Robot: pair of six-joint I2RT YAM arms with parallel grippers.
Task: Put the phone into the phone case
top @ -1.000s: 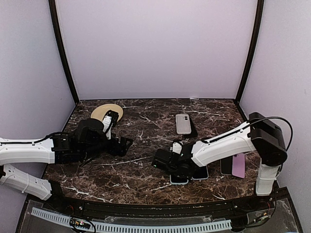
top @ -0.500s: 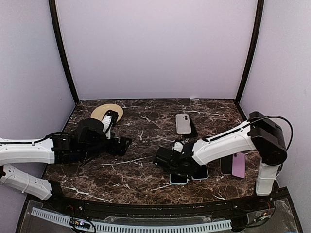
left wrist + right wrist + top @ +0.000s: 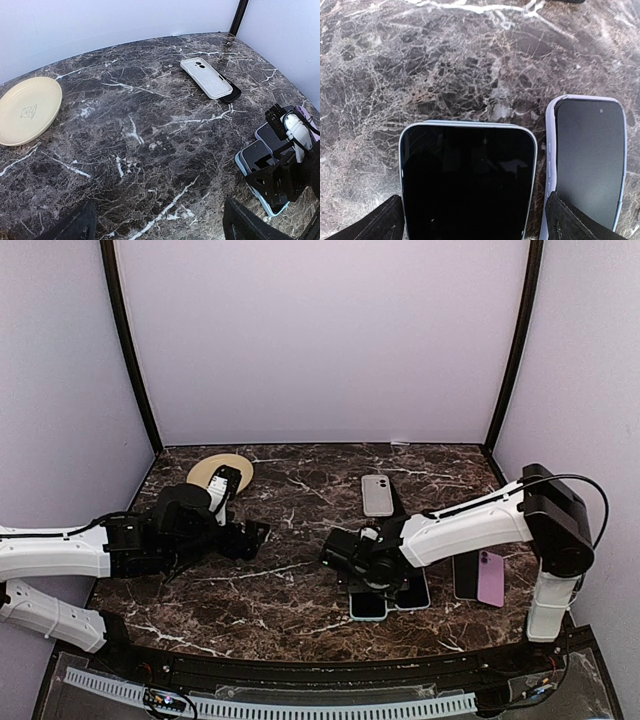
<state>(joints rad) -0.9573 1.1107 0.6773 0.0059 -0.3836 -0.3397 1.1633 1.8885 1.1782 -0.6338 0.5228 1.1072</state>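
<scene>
A phone with a black screen and a light-blue rim (image 3: 467, 180) lies face up near the table's front (image 3: 368, 606). My right gripper (image 3: 475, 222) is open and hovers low over it, one finger on each side, not touching; from above the gripper (image 3: 368, 585) covers the phone's far end. A white phone case (image 3: 377, 495) lies further back, resting on a black case (image 3: 231, 94); it shows in the left wrist view (image 3: 206, 78). My left gripper (image 3: 157, 225) is open and empty over bare marble at the left (image 3: 255, 532).
A phone in a lavender case (image 3: 590, 160) lies right beside the light-blue one (image 3: 412, 592). A black phone (image 3: 466, 580) and a pink phone (image 3: 490, 578) lie at the right edge. A cream plate (image 3: 212, 468) sits at the back left.
My right gripper has opened wider over the light-blue phone. The left arm has stayed still.
</scene>
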